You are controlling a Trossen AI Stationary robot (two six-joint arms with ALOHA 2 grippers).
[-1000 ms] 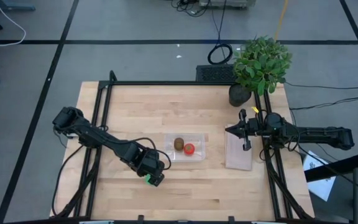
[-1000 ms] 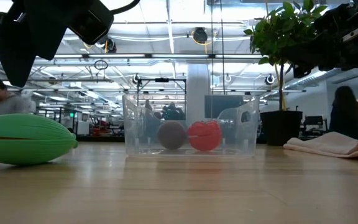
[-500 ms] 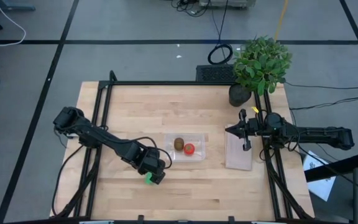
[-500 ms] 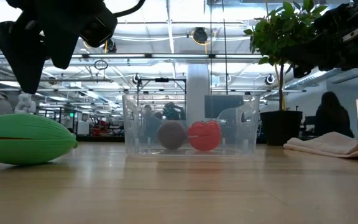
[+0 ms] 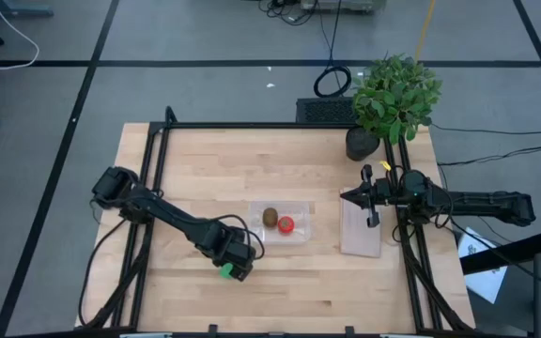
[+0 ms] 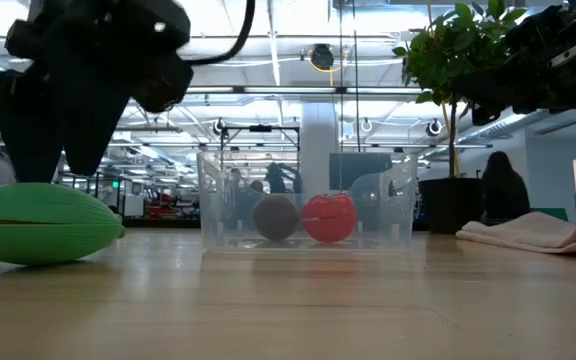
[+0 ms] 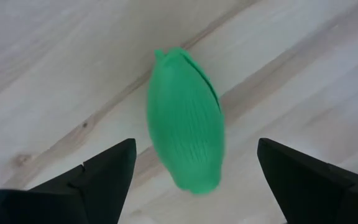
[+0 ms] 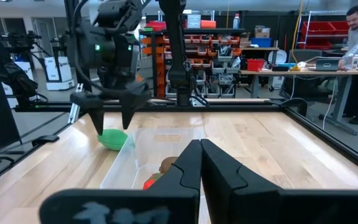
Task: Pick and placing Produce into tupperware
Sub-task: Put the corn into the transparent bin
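The bright green oblong piece point(image 7: 185, 143) lies on its side on the wood table near the near edge point(image 5: 224, 271) point(image 6: 38, 223). My left gripper point(image 7: 194, 149) point(image 5: 236, 262) point(image 6: 53, 160) is open right above it, pointing down, one finger on each side with a gap to each. The clear tupperware point(image 5: 298, 214) point(image 6: 308, 205) stands at mid-table and holds the brown kiwi ball point(image 5: 270, 217) point(image 6: 277, 217) and the red tomato ball point(image 5: 286, 224) point(image 6: 328, 218). My right gripper point(image 5: 345, 197) point(image 8: 199, 148) is shut and waits right of the tupperware.
A whitish flat panel point(image 5: 362, 230) lies under my right gripper, right of the tupperware. A potted plant point(image 5: 394, 94) stands at the far right corner. Black frame rails point(image 5: 148, 188) run along the table's left, far and right sides. People stand in the room behind.
My left gripper has come down from above the table toward the green piece, staying open, until its fingers stand on either side of it. The green piece, the tupperware and my right arm have kept still.
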